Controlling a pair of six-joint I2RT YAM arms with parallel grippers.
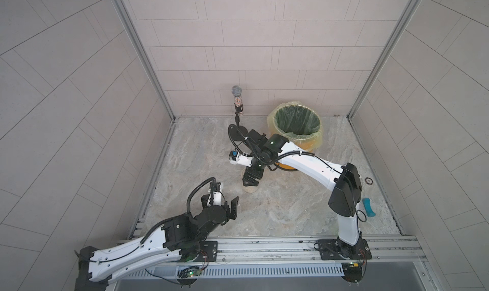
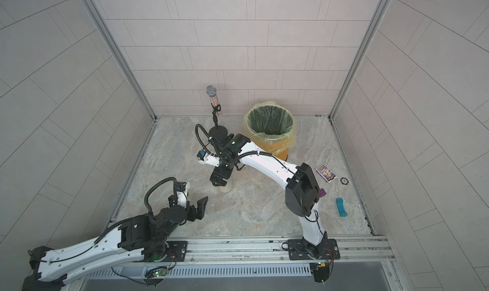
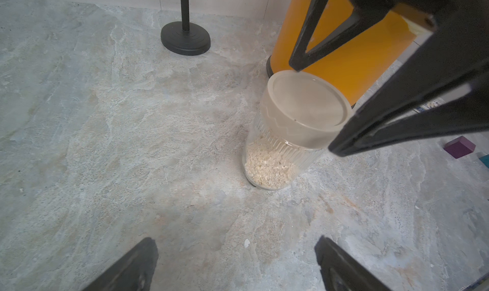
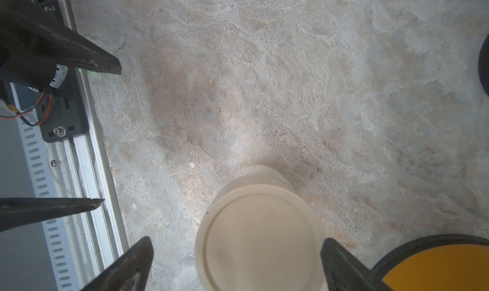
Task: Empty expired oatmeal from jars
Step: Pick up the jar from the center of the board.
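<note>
R claw [image 3: 315, 108] wide over jar [image 3: 275, 146]; oatmeal [image 3: 267, 168] L-wrist-only.

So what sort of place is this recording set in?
Likely a staged robot test booth rather than a real kitchen: tile-look wall panels held in an aluminium frame, a stone-look tabletop, and a front mounting rail.

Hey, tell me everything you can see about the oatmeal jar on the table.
The jar is small, clear, ribbed glass, standing upright on the marbled table near the orange bin. A flat, round cream lid closes it. A little pale, flaky oatmeal lies at its bottom. The open right hand straddles the lid; contact cannot be told.
</note>
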